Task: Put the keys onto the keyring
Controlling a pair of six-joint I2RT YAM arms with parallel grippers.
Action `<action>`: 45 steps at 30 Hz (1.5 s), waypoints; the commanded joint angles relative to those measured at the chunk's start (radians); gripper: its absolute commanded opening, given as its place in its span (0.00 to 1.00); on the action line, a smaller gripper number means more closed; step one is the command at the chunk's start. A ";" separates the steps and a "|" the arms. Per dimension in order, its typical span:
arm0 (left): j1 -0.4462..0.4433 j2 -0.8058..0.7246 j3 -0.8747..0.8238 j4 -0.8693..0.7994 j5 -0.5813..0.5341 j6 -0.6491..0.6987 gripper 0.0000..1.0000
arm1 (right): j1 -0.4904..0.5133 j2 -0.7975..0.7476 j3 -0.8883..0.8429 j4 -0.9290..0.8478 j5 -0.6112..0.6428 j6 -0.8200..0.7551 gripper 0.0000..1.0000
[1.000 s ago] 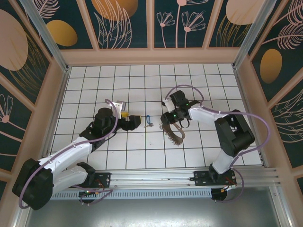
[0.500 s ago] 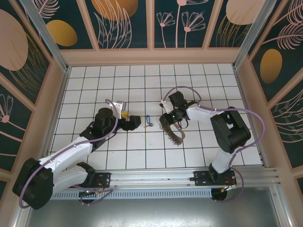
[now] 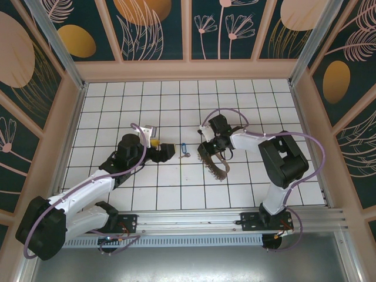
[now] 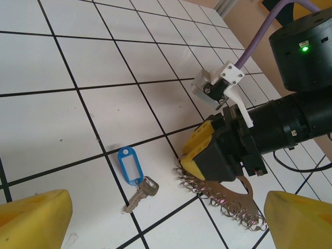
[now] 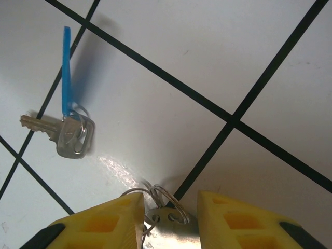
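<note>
White gridded table [image 3: 117,106] boxed in by dark floral walls, and all the action sits right in the middle. The right hand [image 5: 168,207] is closing on one end of the keyring [image 4: 236,193], the tan loop with a fringe of little metal rings [image 4: 236,212] along its edge. The rest of the loop lies flat on the tiles. The blue-tagged key [image 4: 130,167] lies flat on the table just beside that end, not touching it, between the two hands. The left hand [image 4: 168,220] is released, fingers spread wide with nothing in them, hovering near the key on its other side.

So my read is we're at the "one hand pins the ring, the other waits near the key" step. Nothing's threaded yet.

Next move is on the right hand: finish closing on the loop, then the left can come down over the key and pinch it, probably by the tag, since the metal part is thin and flush with the tiles. Then comes the fiddly bit, getting the key's own small ring onto one of those little rings while the right hand stops the loop sliding. It's a tiny target, and it'd be easy to just shove the key away.
</note>
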 commanded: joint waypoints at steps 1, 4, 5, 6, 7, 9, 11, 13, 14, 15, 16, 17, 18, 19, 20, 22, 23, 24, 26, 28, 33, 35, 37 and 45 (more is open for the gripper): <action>-0.005 0.000 -0.008 0.001 0.004 0.014 0.95 | 0.001 0.013 -0.013 0.013 -0.024 -0.023 0.33; -0.005 0.000 -0.010 0.001 0.002 0.014 0.95 | 0.001 0.010 -0.013 0.014 -0.024 -0.023 0.32; -0.005 0.000 -0.011 0.002 0.001 0.013 0.95 | 0.001 0.009 -0.015 0.014 -0.024 -0.023 0.30; -0.005 0.000 -0.011 0.001 -0.001 0.014 0.95 | 0.002 0.009 -0.016 0.015 -0.025 -0.023 0.29; -0.005 0.000 -0.011 0.001 -0.002 0.014 0.95 | 0.001 0.009 -0.017 0.017 -0.027 -0.023 0.28; -0.005 0.000 -0.011 0.000 -0.006 0.013 0.95 | 0.002 0.007 -0.018 0.017 -0.028 -0.023 0.27; -0.005 0.000 -0.010 -0.005 -0.013 0.013 0.95 | 0.001 0.008 -0.017 0.015 -0.030 -0.023 0.25; -0.004 0.000 -0.010 -0.011 -0.017 0.014 0.95 | 0.001 0.008 -0.015 0.012 -0.033 -0.023 0.24; -0.005 -0.001 -0.008 -0.013 -0.020 0.016 0.95 | 0.001 0.008 -0.015 0.010 -0.032 -0.023 0.23; -0.005 -0.002 -0.008 -0.016 -0.024 0.016 0.95 | 0.001 0.008 -0.015 0.010 -0.031 -0.023 0.23; -0.005 0.000 -0.009 -0.019 -0.030 0.017 0.95 | 0.001 0.008 -0.014 0.009 -0.030 -0.023 0.23; -0.005 0.001 -0.006 -0.027 -0.040 0.017 0.95 | 0.001 0.010 -0.013 0.009 -0.029 -0.022 0.22; -0.005 0.007 -0.001 -0.035 -0.051 0.019 0.95 | 0.001 0.010 -0.013 0.009 -0.028 -0.020 0.22; -0.005 0.013 0.002 -0.044 -0.058 0.019 0.94 | 0.001 0.009 -0.013 0.009 -0.027 -0.020 0.20; -0.004 0.017 0.004 -0.048 -0.062 0.021 0.94 | 0.002 0.009 -0.013 0.009 -0.024 -0.019 0.19; -0.005 0.025 0.005 -0.053 -0.064 0.019 0.94 | 0.002 0.004 -0.016 0.012 -0.025 -0.019 0.16; -0.005 0.025 0.004 -0.052 -0.065 0.018 0.94 | 0.001 0.000 -0.018 0.013 -0.024 -0.019 0.15; -0.004 0.024 0.003 -0.052 -0.067 0.018 0.94 | 0.001 -0.005 -0.019 0.014 -0.024 -0.019 0.14; -0.005 0.023 0.003 -0.053 -0.067 0.018 0.94 | 0.001 -0.013 -0.025 0.014 -0.024 -0.023 0.12; -0.005 0.020 0.005 -0.053 -0.067 0.018 0.94 | 0.001 -0.021 -0.029 0.012 -0.017 -0.028 0.08; -0.004 0.012 0.005 -0.048 -0.057 0.018 0.94 | 0.011 -0.063 -0.042 0.015 -0.004 -0.040 0.00; -0.005 0.004 0.003 -0.038 -0.038 0.019 0.93 | 0.025 -0.093 -0.051 0.025 -0.009 -0.053 0.00; -0.005 -0.008 0.004 -0.032 -0.011 0.023 0.93 | 0.046 -0.140 -0.065 0.044 -0.012 -0.070 0.00; -0.005 -0.114 -0.018 0.079 0.140 0.010 0.91 | 0.124 -0.410 -0.183 0.235 -0.102 -0.108 0.00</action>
